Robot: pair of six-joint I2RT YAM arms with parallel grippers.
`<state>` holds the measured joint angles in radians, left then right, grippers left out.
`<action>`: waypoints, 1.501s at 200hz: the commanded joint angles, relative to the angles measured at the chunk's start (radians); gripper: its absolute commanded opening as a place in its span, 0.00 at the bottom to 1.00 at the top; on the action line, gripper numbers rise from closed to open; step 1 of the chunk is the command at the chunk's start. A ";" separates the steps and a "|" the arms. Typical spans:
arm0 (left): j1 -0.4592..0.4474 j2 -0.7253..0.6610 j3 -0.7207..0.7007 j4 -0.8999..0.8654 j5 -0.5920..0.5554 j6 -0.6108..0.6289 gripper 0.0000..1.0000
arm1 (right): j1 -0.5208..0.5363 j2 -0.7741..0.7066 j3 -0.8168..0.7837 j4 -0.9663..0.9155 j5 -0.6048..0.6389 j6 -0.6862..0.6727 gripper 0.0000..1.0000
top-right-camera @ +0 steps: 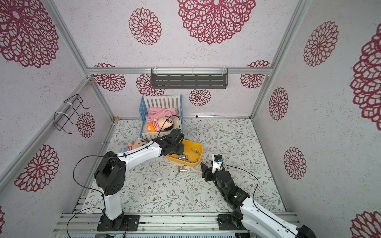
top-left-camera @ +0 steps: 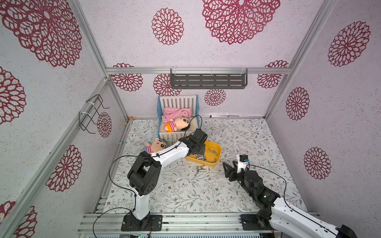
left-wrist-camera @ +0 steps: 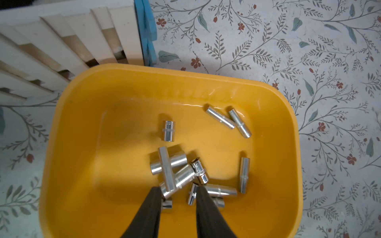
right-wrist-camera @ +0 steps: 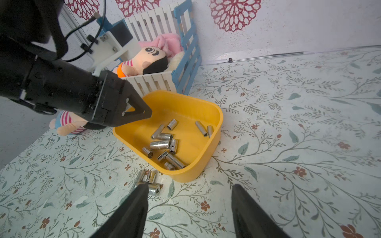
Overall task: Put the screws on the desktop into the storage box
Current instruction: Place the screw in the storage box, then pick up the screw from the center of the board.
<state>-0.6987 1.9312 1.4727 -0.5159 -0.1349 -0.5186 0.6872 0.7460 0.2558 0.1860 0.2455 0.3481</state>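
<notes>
Our left gripper (left-wrist-camera: 178,190) hangs parted, empty, so screws (left-wrist-camera: 169,131) drop into the box (left-wrist-camera: 68,144) beneath; our right gripper (right-wrist-camera: 189,186) gapes toward loose screws (right-wrist-camera: 151,179) ahead.

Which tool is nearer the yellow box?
Left. The left tool hangs over the box, above its screws; the right tool is outside it, by the loose screws.

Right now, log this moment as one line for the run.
left gripper open above storage box | right gripper open near loose screws on desktop | most screws in box
</notes>
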 commanded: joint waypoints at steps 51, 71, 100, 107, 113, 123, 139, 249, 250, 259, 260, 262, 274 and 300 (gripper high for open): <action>-0.046 -0.226 -0.139 0.013 -0.040 -0.096 0.63 | 0.049 0.217 0.043 0.123 -0.210 -0.049 0.69; -0.114 -0.318 -0.205 0.013 -0.068 -0.128 0.64 | 0.084 0.284 0.070 0.123 -0.216 -0.064 0.68; -0.220 -0.473 -0.419 0.088 -0.126 -0.165 0.68 | 0.157 0.398 0.119 0.126 -0.189 -0.083 0.68; -0.227 -0.499 -0.469 0.108 -0.122 -0.171 0.69 | 0.174 0.432 0.134 0.123 -0.177 -0.089 0.67; -0.226 -0.514 -0.507 0.121 -0.117 -0.177 0.70 | 0.187 0.461 0.148 0.118 -0.164 -0.092 0.67; -0.226 -0.540 -0.562 0.132 -0.109 -0.183 0.70 | 0.206 0.509 0.173 0.110 -0.147 -0.093 0.67; -0.227 -0.568 -0.627 0.135 -0.107 -0.177 0.71 | 0.223 0.574 0.204 0.112 -0.125 -0.094 0.66; -0.146 -0.512 -0.657 0.151 -0.148 -0.159 0.76 | 0.202 0.819 0.343 0.055 -0.052 -0.096 0.62; -0.145 -0.511 -0.657 0.151 -0.145 -0.158 0.76 | 0.201 0.820 0.343 0.054 -0.052 -0.095 0.61; -0.130 -0.502 -0.655 0.152 -0.127 -0.161 0.76 | 0.200 0.833 0.352 0.047 -0.046 -0.094 0.61; -0.129 -0.502 -0.655 0.152 -0.124 -0.161 0.76 | 0.200 0.833 0.353 0.045 -0.045 -0.094 0.61; -0.126 -0.500 -0.655 0.152 -0.120 -0.162 0.76 | 0.199 0.836 0.355 0.044 -0.042 -0.092 0.61; -0.112 -0.494 -0.656 0.155 -0.103 -0.166 0.76 | 0.199 0.847 0.362 0.038 -0.032 -0.090 0.61; -0.101 -0.496 -0.657 0.161 -0.085 -0.164 0.76 | 0.198 0.879 0.384 0.018 -0.017 -0.086 0.60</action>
<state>-0.8112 1.4315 0.7956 -0.3790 -0.2523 -0.6823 0.8928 1.6032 0.6018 0.2192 0.1860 0.2638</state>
